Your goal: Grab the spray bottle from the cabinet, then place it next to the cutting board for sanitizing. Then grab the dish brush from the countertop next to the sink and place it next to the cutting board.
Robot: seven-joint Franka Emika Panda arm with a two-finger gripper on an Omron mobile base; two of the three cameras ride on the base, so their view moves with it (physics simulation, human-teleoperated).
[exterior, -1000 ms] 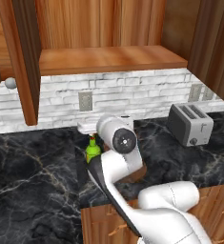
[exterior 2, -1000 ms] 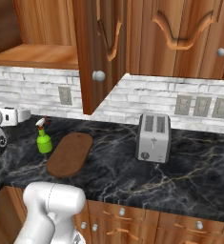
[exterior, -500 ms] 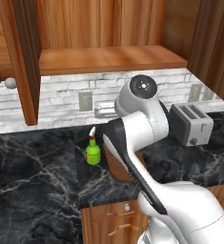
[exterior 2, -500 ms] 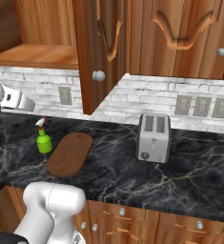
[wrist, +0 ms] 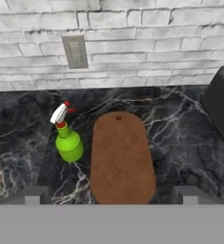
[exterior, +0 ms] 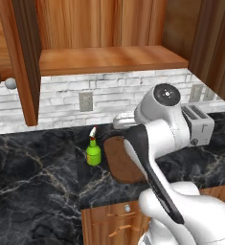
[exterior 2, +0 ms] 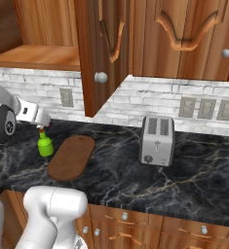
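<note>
We see the spray bottle (wrist: 68, 141) upright just left of the cutting board (wrist: 121, 157); the gripper (wrist: 111, 195) gapes wide, empty. Light, rigid, probably slick: we would grasp its rounded body.

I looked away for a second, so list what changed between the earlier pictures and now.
The arm rose from low beside the spray bottle and swung back up over the cutting board. The pincer stands open with nothing in it. The spray bottle stayed upright on the countertop beside the cutting board, apart from it. The toaster and the cabinet shelf stayed as they were.
</note>
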